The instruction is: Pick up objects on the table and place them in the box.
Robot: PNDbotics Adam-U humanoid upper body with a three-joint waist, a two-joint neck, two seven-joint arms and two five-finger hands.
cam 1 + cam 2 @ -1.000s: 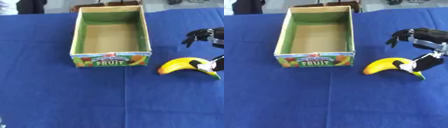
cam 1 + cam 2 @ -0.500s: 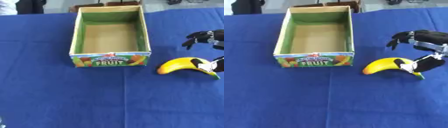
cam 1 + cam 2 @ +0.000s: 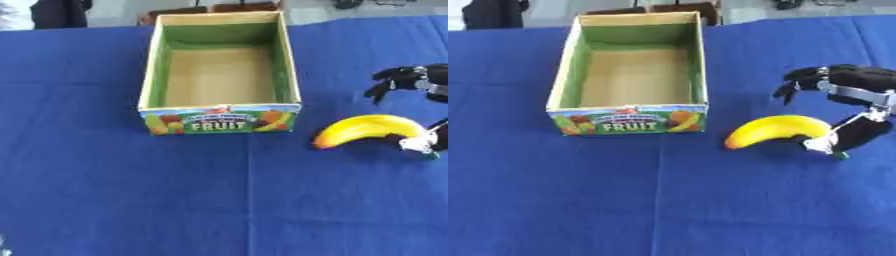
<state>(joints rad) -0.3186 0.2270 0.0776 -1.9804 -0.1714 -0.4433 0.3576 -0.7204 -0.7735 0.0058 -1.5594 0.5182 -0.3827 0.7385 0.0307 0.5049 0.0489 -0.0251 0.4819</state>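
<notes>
- Left eye view: box [image 3: 220,111] sits upright on blue table [image 3: 105,200], inside bare as far as visible, so nothing placed yet. Banana [image 3: 363,129] lies on the cloth just right of the box front, not lifted.
- Right eye view: right hand [image 3: 852,105] at banana's stem end, thumb low against it, fingers [image 3: 798,80] curled above w/ a gap, so half-open, no closed hold yet. Left hand not in view.
- Left to do, I'd judge: close on banana, lift, carry to box, drop.

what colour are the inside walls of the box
Green, over a plain brown cardboard floor; the box shows this best in the left eye view.
</notes>
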